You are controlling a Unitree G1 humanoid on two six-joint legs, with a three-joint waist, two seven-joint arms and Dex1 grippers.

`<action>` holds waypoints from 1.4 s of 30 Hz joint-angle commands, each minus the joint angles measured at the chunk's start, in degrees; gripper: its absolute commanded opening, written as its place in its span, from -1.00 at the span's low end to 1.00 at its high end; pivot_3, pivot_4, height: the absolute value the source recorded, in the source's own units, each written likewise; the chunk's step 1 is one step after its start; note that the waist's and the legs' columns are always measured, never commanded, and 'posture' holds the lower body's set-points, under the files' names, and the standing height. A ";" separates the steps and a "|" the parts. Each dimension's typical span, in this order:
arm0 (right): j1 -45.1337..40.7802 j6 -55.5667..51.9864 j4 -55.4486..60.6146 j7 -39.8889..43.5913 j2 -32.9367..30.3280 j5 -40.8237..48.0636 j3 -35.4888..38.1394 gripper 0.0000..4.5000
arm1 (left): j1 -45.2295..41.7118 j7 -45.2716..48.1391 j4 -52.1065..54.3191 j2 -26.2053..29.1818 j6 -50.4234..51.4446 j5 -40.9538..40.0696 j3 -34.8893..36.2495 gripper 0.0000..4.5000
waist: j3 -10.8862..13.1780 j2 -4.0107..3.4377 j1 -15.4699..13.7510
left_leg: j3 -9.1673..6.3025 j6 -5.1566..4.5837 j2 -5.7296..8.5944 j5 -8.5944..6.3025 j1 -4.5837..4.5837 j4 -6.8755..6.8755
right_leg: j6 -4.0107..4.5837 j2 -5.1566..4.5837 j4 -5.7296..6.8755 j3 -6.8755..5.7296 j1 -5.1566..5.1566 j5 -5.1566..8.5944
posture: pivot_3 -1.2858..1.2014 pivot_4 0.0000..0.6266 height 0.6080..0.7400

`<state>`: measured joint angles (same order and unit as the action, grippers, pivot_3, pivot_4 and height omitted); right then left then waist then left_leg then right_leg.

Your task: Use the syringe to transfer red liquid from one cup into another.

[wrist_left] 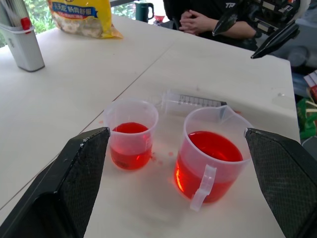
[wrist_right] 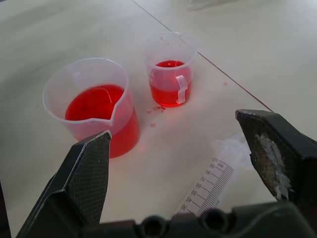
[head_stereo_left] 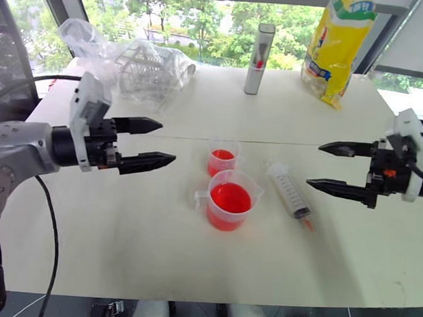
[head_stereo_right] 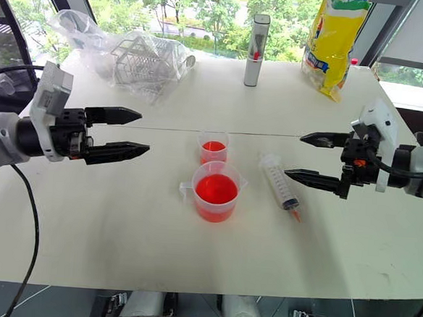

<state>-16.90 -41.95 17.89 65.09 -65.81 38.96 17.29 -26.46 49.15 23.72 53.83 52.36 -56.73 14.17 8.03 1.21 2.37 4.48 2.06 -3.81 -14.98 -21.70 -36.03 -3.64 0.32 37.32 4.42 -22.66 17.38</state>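
Still untouched: syringe (head_stereo_left: 290, 192) beside cups

My head cameras look down over the counter (head_stereo_left: 154, 256); both wrist cameras sit close, facing the two cups (wrist_left: 130, 134) from opposite sides.

The left hand (head_stereo_left: 149, 141), two black tapered fingers on a grey and white wrist, is hovering at the left middle of the frame, pointing inward, fingers spread wide. The right hand (head_stereo_left: 330, 166), matching black fingers, is hovering at the right middle, facing it, likewise spread and holding nothing.
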 commanded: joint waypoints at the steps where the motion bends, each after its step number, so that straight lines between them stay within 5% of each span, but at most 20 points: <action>1: -1.88 -1.63 -0.49 0.35 -3.38 -0.59 0.51 0.96 | -3.09 1.35 -0.98 -0.87 -1.85 1.40 -1.85 1.00 | 0.00 0.00 -0.01 | 0.01 0.00 0.00 0.00 0.01 0.01 | 0.00 0.00 0.00 0.00 0.01 0.00 | 0.03 -0.52 1.00; 12: -24.97 -23.10 -10.32 -3.68 -4.95 -2.86 -17.14 0.96 | -7.32 6.24 -5.12 -6.42 -8.23 8.07 -8.34 1.00 | 0.03 -0.05 0.18 | 0.12 0.00 0.00 0.00 0.19 0.09 | 0.07 0.00 0.01 0.12 0.03 0.03 | 0.03 -0.52 1.00; 22: -40.14 -47.18 -18.25 -15.09 7.99 -8.68 -34.89 0.96 | -8.44 8.56 -6.03 -9.71 -11.48 11.01 -9.90 1.00 | 0.02 -0.02 0.17 | 0.13 -0.04 -0.01 -0.02 -0.05 0.05 | 0.07 -0.01 0.03 0.15 -0.18 0.02 | 0.03 -0.52 1.00; 30: -43.69 -49.97 -28.52 -24.30 18.91 -14.96 -42.40 0.96 | -6.84 7.82 -5.01 -10.52 -12.10 11.64 -9.40 1.00 | -0.01 -0.04 0.09 | 0.09 -0.04 0.03 -0.01 -0.65 -0.13 | 0.01 0.03 0.25 0.12 -0.76 -0.01 | 0.03 -0.52 1.00; 42: -43.85 -46.25 -33.30 -24.39 21.88 -19.05 -51.47 0.96 | -4.68 4.12 -1.39 -10.41 -10.78 10.39 -8.19 1.00 | -0.03 -0.03 0.17 | 0.06 -0.04 0.06 -0.01 -0.66 -0.14 | 0.01 0.05 0.30 0.07 -0.76 -0.02 | 0.03 -0.52 1.00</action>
<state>-59.48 -88.54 -15.17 40.66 -44.30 20.83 -33.96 -31.16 53.90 20.49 42.95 41.54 -45.62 3.80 8.00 1.17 2.55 4.53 2.02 -3.75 -15.00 -22.35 -36.18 -3.64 0.37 37.62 4.49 -23.42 17.36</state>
